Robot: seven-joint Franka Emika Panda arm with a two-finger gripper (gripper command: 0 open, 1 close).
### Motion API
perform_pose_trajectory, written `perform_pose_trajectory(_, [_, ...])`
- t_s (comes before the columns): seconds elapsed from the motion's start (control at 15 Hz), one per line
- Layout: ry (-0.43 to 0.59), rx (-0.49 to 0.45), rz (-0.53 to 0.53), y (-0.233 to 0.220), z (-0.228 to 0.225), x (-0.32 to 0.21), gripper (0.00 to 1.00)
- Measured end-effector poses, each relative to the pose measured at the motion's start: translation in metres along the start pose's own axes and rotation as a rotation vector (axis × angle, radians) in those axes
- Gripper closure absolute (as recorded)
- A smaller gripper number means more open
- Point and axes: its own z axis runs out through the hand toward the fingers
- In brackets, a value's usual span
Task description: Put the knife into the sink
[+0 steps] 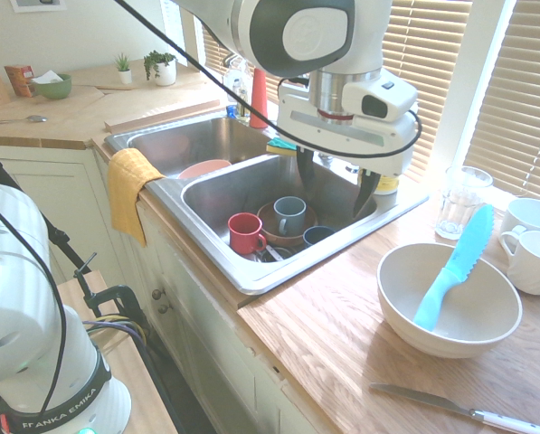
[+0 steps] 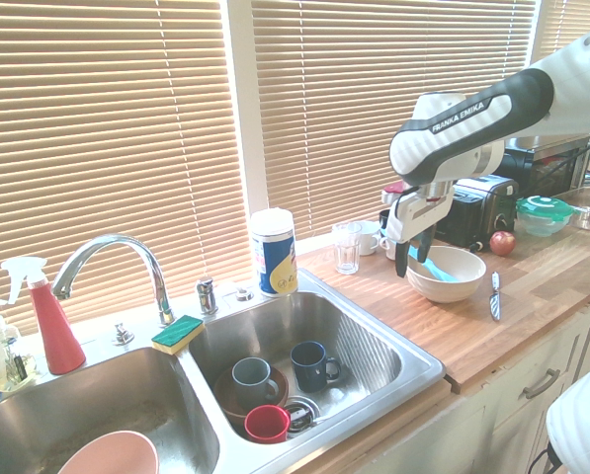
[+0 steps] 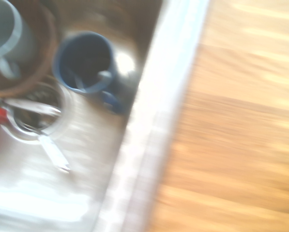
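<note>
We see the gripper point(image 1: 336, 188) w/ fingers spread wide, holding nothing, above the sink point(image 1: 251, 271) rim; the knife point(image 1: 452, 266) rests tilted in the bowl point(image 1: 405, 307) on the countertop point(image 1: 342, 362).

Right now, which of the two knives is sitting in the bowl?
The light-blue plastic knife leans inside the white bowl. The other knife, metal with a white handle, lies flat on the wooden counter.

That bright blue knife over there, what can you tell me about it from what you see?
The knife is light blue all over and looks like plastic, with a serrated blade and a rounded handle. It leans in the white bowl, handle down inside, blade tip sticking up past the rim. Nothing holds it; the open gripper hangs apart from it.
</note>
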Motion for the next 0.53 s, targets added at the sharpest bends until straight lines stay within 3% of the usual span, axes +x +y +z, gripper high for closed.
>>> perform_pose_trajectory(0.2, [0.050,0.016,0.073,0.045,-0.011,0.022,0.00])
perform_pose_trajectory(0.53, [0.085,0.013,0.169,0.095,0.031,0.052,0.00])
